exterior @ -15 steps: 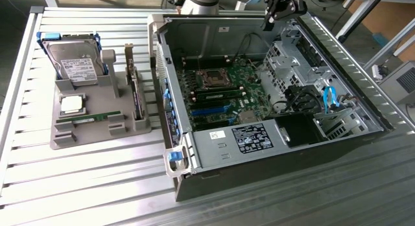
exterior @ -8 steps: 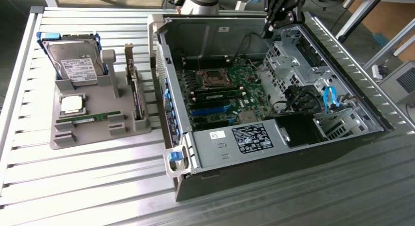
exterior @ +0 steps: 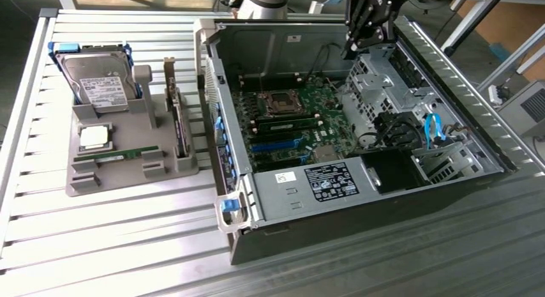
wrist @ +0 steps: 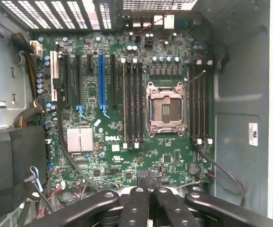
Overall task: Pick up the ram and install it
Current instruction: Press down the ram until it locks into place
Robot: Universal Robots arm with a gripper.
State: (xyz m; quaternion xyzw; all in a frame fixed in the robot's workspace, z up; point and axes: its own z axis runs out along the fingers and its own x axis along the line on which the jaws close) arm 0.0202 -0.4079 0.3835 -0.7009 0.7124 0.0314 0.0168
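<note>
Gripper [wrist: 149, 201] pressed together, black fingers [wrist: 134, 208] meeting with nothing between them, hanging over the open computer case [exterior: 460, 128] at its far end, above the drive cage side. Straight below, the green motherboard [wrist: 127, 156] spread out flat: empty processor socket [wrist: 166, 109] in the middle, dark memory slots [wrist: 132, 101] just beside it, a blue expansion slot [wrist: 101, 80] among the black ones, a silver heatsink [wrist: 80, 140] close by. One green stick [exterior: 287, 124] already seated on the board near the socket in the exterior view. Over on the exterior view's left, well apart from the case, a grey holder tray [exterior: 127, 175] on the slatted metal table [exterior: 111, 246]. The ram [exterior: 117, 155] lying flat in the tray's near cradle, untouched. Behind it a processor chip [exterior: 94, 137], then a hard drive [exterior: 101, 85] standing tilted at the back, an upright expansion card [exterior: 177, 112] alongside.
</note>
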